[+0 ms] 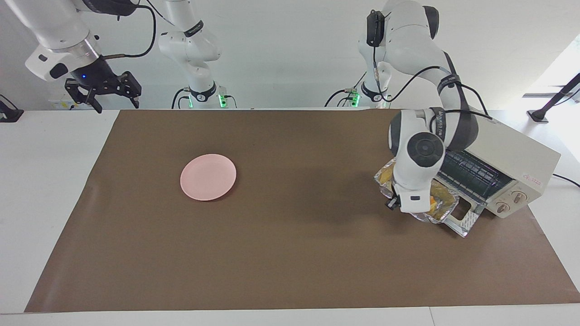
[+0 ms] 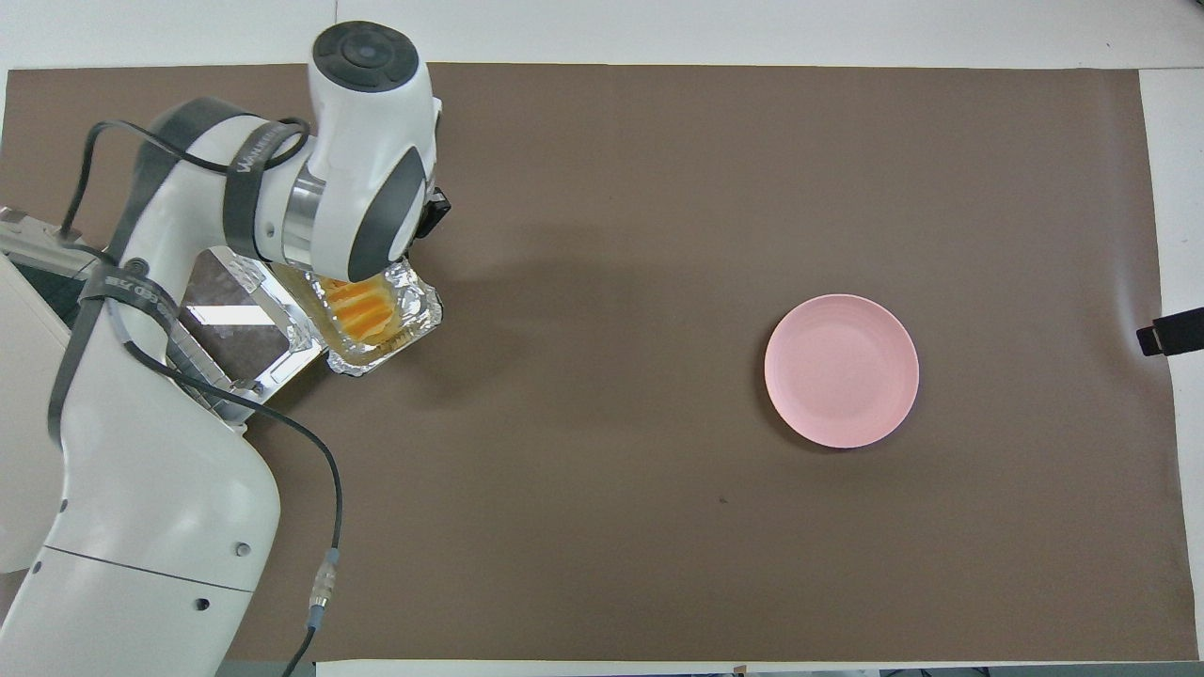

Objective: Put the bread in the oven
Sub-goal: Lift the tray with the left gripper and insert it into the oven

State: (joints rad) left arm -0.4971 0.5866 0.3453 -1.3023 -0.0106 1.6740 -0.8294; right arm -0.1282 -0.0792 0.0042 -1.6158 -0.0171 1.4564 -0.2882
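Holding the foil tray (image 2: 414, 303) with the bread (image 2: 362, 306) inside it, the left gripper (image 1: 410, 203) was clenched on the tray's edge; its fingertips themselves were hidden by the wrist. The tray was up in the air, a little tilted, over the lowered glass door (image 2: 226, 310) of the oven (image 1: 507, 149). The bread lay in the tray and only part of it showed under the arm. The oven stood at the left arm's end of the table with its door dropped open and the wire rack (image 1: 471, 170) visible inside. The pink plate (image 1: 208, 176) lay on the brown mat (image 1: 272, 253), well apart from the oven, toward the right arm's end. The right gripper (image 1: 102, 93) waited with released, spread fingers above the table's edge near its own base.
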